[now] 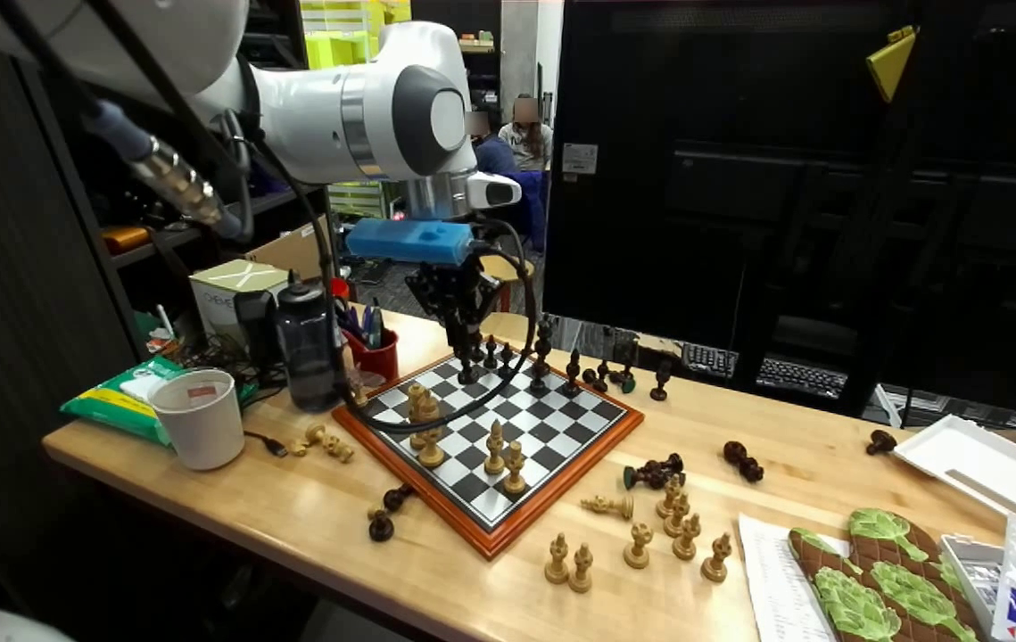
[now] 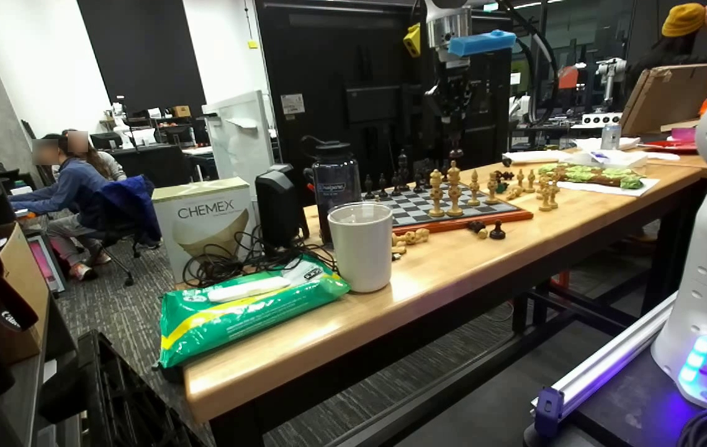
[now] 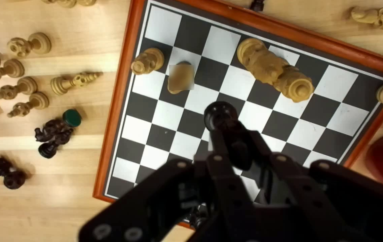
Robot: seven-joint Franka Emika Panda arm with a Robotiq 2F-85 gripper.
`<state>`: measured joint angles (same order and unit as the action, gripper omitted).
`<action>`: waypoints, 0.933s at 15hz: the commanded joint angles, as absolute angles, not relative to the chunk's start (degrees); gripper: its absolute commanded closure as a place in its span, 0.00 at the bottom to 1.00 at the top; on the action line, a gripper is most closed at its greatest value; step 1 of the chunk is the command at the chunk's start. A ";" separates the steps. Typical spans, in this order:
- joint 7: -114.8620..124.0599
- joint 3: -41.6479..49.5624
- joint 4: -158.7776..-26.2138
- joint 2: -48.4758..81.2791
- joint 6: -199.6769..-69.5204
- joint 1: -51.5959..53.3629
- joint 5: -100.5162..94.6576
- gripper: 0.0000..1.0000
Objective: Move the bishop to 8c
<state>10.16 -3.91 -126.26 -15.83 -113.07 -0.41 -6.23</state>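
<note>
My gripper [image 1: 466,348] is shut on a dark chess piece, which looks like the bishop [image 1: 468,374]. In the wrist view the bishop's round base [image 3: 220,113] juts out beyond the fingertips [image 3: 230,134], and its pointed top shows between the fingers. In an exterior view the bishop [image 2: 456,152] hangs above the chessboard, base down, apart from the surface. The chessboard [image 1: 552,493] has a red-brown wooden rim, also seen in the wrist view [image 3: 116,111]. Square labels cannot be read.
Light pieces [image 1: 495,450] and a tall light pair [image 3: 275,72] stand on the board. Dark pieces [image 1: 539,374] stand along its far side. Loose pieces [image 1: 637,546] lie and stand around the board. A red cup [image 1: 375,357], bottle [image 1: 307,348] and mug [image 1: 200,423] stand beside it.
</note>
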 commanded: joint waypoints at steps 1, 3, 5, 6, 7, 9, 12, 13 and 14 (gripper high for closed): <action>5.92 -3.23 -120.17 -11.25 -110.38 0.09 -6.49 0.95; 2.73 -2.53 -117.78 -8.59 -109.66 -0.01 -6.25 0.95; -0.93 -1.84 -115.05 -5.70 -109.34 -0.09 -6.34 0.95; -3.05 -1.45 -113.68 -4.33 -109.43 -0.13 -6.32 0.95; -4.92 -1.10 -112.24 -3.02 -109.01 -0.18 -6.06 0.95; -8.49 -0.43 -109.54 -0.75 -107.93 -0.37 -5.75 0.95; -7.75 -0.27 -110.73 -0.81 -109.55 -0.37 -6.16 0.78; -8.32 -0.18 -109.98 -0.20 -109.33 -0.44 -6.15 0.78; -8.57 -0.12 -109.55 0.19 -109.17 -0.47 -6.15 0.78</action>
